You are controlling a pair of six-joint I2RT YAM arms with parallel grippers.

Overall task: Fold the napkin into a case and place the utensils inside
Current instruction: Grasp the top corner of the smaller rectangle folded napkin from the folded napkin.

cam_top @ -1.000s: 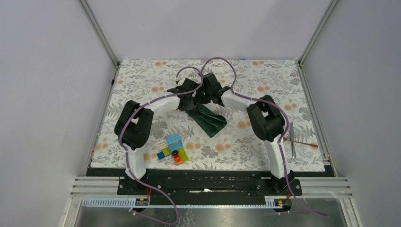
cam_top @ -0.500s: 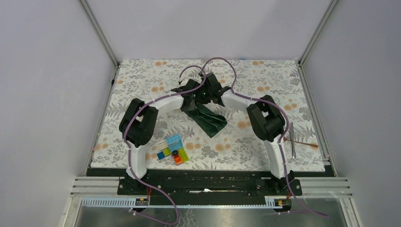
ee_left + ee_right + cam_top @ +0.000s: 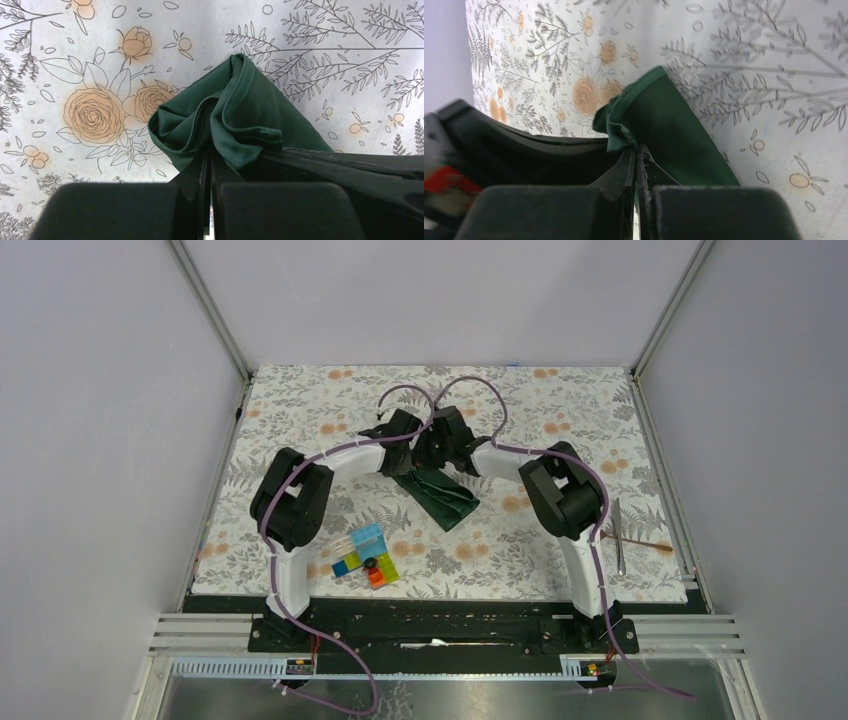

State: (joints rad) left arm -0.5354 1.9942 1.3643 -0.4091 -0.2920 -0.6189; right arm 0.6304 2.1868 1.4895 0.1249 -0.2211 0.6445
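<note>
Both clamped shut, left end effector (image 3: 207, 156) and right end effector (image 3: 636, 152) pinch bunched edge of dark green napkin (image 3: 250, 112) right at their tips, rest trailing below on counter (image 3: 560, 410); should pull evenly, lay fold flat.

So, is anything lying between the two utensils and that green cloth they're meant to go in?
Nothing visible lies on the table cover between the utensils and the napkin; only the right arm's own elbow stands over that stretch. The coloured blocks sit off on the other side.
</note>
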